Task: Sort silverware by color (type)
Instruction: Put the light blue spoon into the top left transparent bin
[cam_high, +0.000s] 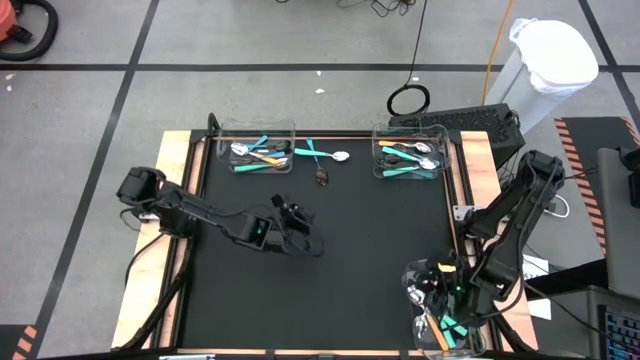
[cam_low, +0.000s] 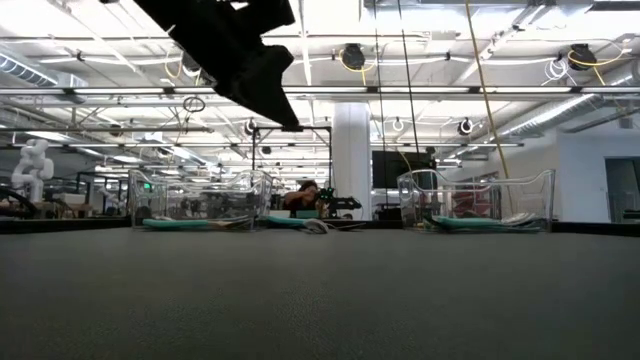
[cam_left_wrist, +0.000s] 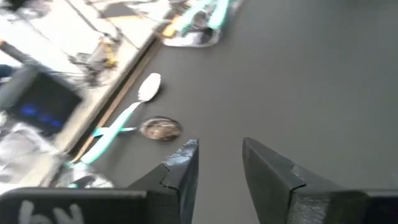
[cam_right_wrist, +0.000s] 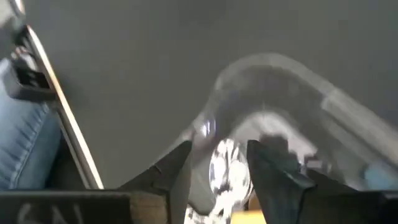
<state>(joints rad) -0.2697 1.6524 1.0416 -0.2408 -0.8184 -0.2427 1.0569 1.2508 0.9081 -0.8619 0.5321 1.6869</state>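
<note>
While the overhead camera hides both grips, the left gripper (cam_left_wrist: 217, 165) shows parted, empty fingers; the right gripper (cam_right_wrist: 217, 168) straddles a spoon (cam_right_wrist: 225, 167), hold unclear.

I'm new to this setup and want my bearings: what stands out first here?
Two clear bins of silverware sit at the mat's far edge, with loose spoons between them. The right gripper hangs over a third bin at the near right corner; the left gripper hovers mid-mat, empty.
</note>
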